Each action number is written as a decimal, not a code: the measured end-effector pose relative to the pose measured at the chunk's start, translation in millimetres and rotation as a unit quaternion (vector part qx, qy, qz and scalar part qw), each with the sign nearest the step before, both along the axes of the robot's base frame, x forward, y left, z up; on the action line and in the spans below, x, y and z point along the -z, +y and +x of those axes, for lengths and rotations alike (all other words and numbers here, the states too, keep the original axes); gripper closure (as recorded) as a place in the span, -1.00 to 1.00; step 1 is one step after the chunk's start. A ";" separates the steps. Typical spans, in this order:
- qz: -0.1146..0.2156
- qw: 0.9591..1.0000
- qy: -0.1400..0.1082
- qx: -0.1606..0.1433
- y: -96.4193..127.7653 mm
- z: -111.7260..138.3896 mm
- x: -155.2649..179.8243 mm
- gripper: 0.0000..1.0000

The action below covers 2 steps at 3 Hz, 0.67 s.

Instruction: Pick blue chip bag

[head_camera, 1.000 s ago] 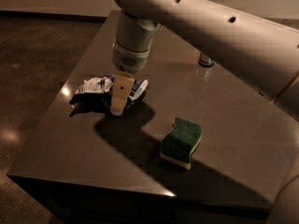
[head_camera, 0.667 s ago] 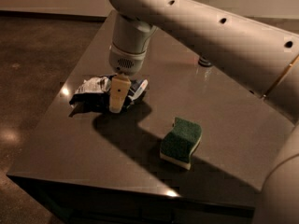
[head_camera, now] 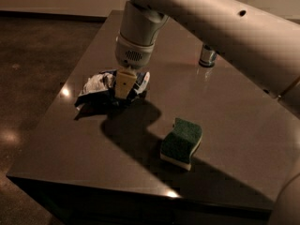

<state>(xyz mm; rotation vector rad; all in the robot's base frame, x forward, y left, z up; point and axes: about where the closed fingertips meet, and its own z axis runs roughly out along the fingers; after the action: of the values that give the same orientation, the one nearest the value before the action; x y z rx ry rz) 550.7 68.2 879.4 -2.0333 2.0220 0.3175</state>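
Dark, glossy floor (head_camera: 33,55) with a few dim light spots lies at the far left of the frame. The worktop (head_camera: 225,107), dark brown and faintly reflective, fills most of the frame from left of centre to the right edge. Its near edge runs along the bottom.

The bag (head_camera: 96,84) lies crumpled on the worktop at left centre, near the worktop's left edge. It is dark blue foil with white and silver patches. Its left part shows plainly, while its middle is covered from above.

Just right of that visible part, the end effector (head_camera: 123,89) stands directly over the bag, pointing down at a slight tilt. Above it sits a pale round housing with a small grille. Its tan lower end reaches into the crumpled foil and touches it. Whether it is wide, narrow or clamped on the bag cannot be told. A strip of blue and white foil shows again at its right side. A heavy shadow (head_camera: 131,125) spreads across the worktop below and to the right of the bag.

Further right, at lower centre, the sponge (head_camera: 182,142) lies flat, well apart from the bag. It has a green top, a pale underside and a wavy outline.

At upper right of centre a can (head_camera: 207,56) stands upright near the worktop's far edge, its top hidden by the arm (head_camera: 211,22). The arm is thick and pale with small dark holes. It crosses the top of the frame from above the end effector to the right edge.
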 end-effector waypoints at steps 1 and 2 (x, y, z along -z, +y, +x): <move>0.025 0.999 -0.018 -0.010 -15.9 -2.9 -34.7 0.98; 0.048 0.998 -0.034 -0.022 -28.4 -5.6 -66.6 1.00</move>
<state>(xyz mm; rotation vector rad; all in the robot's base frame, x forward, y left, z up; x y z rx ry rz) 545.1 39.8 946.0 -2.0055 1.8880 0.3428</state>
